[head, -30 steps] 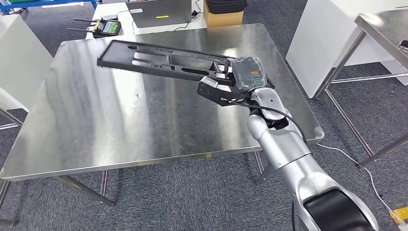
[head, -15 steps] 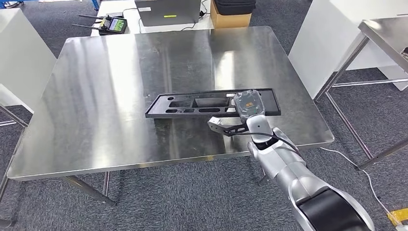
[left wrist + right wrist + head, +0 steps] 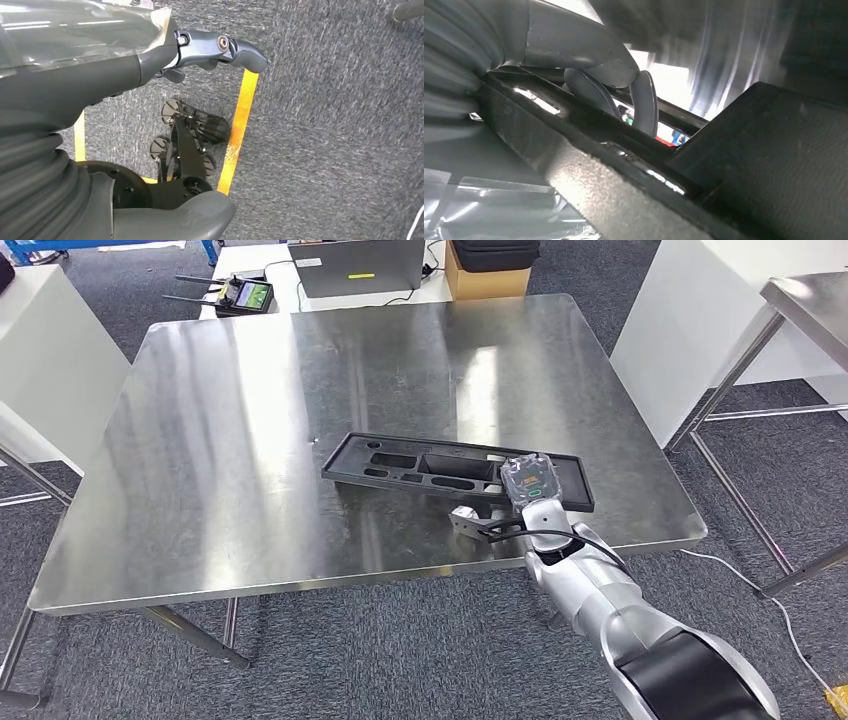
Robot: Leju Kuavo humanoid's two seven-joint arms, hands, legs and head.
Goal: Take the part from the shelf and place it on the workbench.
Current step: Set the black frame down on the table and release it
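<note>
A: Lying flat on the steel workbench [image 3: 250, 440], near its front right corner, is the long black part [image 3: 440, 468]. Its recesses face up.

B: Right hand?

A: The right hand [image 3: 527, 483] sits over the right end of the part. In the right wrist view the thumb [image 3: 589, 55] and darker fingers [image 3: 644, 102] wrap the part's black edge [image 3: 614, 175], so it holds the part.

B: Left hand?

A: The left hand [image 3: 150, 60] hangs over grey carpet [image 3: 340, 125] crossed by yellow tape [image 3: 240, 125]. Its fingers are extended, with nothing in them.

B: Surroundings?

A: Beyond the far edge of the workbench: a remote controller [image 3: 245, 295], a grey laptop [image 3: 360, 265] and a cardboard box [image 3: 485, 280]. A second metal table [image 3: 800, 300] stands to the right.
</note>
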